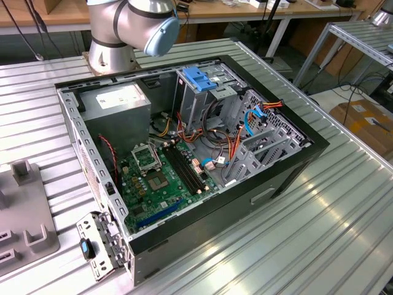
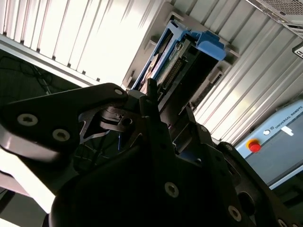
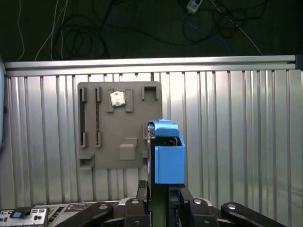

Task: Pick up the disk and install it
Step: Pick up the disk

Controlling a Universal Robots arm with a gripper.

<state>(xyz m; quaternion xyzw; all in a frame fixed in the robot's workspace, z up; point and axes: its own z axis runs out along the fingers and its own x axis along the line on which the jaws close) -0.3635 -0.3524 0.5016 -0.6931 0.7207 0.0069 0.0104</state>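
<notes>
The disk (image 3: 169,161) stands on edge with its light-blue plastic frame around it, over the right edge of a grey fixture plate (image 3: 113,137). My gripper (image 3: 158,189) reaches up to the disk's near end, one dark finger on each flat side, shut on it. In the second wrist view the disk (image 2: 175,64) runs away from my gripper (image 2: 158,106), its blue frame end farthest off above the ribbed metal table. The open computer case (image 1: 295,166) lies in the middle of the exterior view.
Inside the case are a green motherboard (image 1: 159,181), a grey power supply box (image 1: 116,101) and a tall metal cage with a blue latch (image 1: 199,78). A small chip (image 3: 117,98) sits on the fixture plate (image 1: 24,209). The arm's base (image 1: 113,37) stands behind the case.
</notes>
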